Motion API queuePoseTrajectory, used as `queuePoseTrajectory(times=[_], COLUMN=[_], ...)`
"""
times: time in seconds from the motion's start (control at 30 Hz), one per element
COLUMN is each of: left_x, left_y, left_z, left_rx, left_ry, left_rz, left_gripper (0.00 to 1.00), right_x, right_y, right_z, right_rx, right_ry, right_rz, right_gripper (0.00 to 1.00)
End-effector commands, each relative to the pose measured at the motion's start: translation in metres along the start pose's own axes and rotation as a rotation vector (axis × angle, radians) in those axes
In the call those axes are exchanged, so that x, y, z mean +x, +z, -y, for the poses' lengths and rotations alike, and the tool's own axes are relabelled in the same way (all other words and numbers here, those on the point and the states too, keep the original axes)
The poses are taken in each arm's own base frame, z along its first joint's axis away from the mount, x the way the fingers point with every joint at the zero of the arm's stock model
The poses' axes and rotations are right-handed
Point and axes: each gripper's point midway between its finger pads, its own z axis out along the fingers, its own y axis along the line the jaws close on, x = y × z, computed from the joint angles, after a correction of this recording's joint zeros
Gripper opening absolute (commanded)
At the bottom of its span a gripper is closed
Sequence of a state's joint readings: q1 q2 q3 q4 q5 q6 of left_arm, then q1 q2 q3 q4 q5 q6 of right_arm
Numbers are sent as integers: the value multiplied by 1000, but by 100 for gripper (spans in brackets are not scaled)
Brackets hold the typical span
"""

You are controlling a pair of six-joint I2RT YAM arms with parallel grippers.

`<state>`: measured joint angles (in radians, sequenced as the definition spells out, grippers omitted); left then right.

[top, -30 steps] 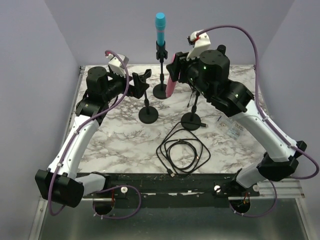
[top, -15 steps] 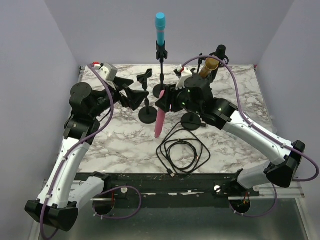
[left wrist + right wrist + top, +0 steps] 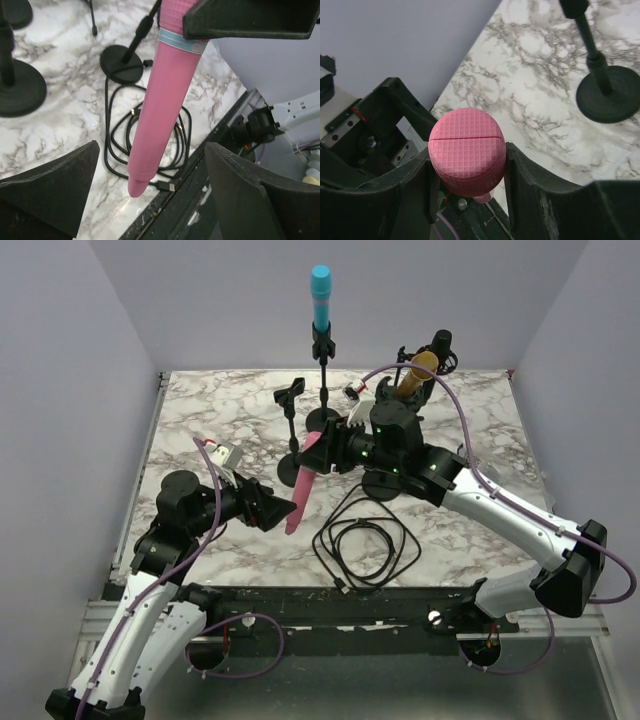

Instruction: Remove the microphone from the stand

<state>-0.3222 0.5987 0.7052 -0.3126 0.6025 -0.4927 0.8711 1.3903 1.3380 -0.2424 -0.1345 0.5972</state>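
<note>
At the centre of the overhead view, the right gripper (image 3: 322,445) is clamping the round, grid-textured head of a slim pink microphone (image 3: 303,483). The pink microphone is hanging tilted, with its head toward the upper right and its narrow tail end pointing toward the lower left of the frame, above a white-and-grey marbled tabletop (image 3: 200,430). In the right wrist view, the two black fingers (image 3: 530,190) are pressing against both sides of the pink head.

At the lower left of the overhead view, the left gripper (image 3: 272,508) is hovering just beside the tail end. In the left wrist view, its fingers (image 3: 50,185) are standing wide apart, one on each side of the pink handle, with clear gaps between them and the handle.

Just behind the pink microphone, a black stand with an empty clip (image 3: 289,397) is standing upright on its round base. At the top centre, a turquoise-blue microphone (image 3: 320,298) is sitting upright in a taller black stand. To the upper right, a gold microphone (image 3: 413,372) is leaning in another stand. Toward the lower centre, a coiled black cable (image 3: 365,540) is lying on the tabletop, near the pink microphone's tail.
</note>
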Motion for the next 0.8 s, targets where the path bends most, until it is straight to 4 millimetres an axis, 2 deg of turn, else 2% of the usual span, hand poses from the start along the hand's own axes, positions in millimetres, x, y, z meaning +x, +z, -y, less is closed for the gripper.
queuePoseTrajectory(times=[0.0, 0.13, 0.27, 0.37, 0.5, 0.63, 0.7, 0.77], left_x=[18, 16, 14, 11, 13, 14, 14, 13], left_y=[0, 7, 12, 12, 15, 21, 23, 23], left_z=[-2, -2, -6, -11, -12, -12, -14, -17], left_rx=[-35, -55, -93, -130, -150, -171, -188, -206], left_ry=[10, 49, 70, 93, 105, 114, 123, 136], left_rz=[-75, -103, -124, -124, -137, -145, -150, -149], left_gripper=[85, 74, 56, 56, 63, 63, 54, 37], right_x=[17, 25, 28, 30, 31, 31, 33, 28], right_y=[12, 15, 15, 16, 17, 17, 17, 17], right_z=[-24, -28, -30, -30, -31, -30, -29, -33], right_rx=[-160, -201, -223, -233, -242, -237, -235, -254], right_ry=[45, 62, 77, 88, 92, 92, 95, 90], right_rz=[-66, -89, -84, -85, -87, -85, -89, -67], right_gripper=[1, 1, 1, 1, 1, 1, 1, 1])
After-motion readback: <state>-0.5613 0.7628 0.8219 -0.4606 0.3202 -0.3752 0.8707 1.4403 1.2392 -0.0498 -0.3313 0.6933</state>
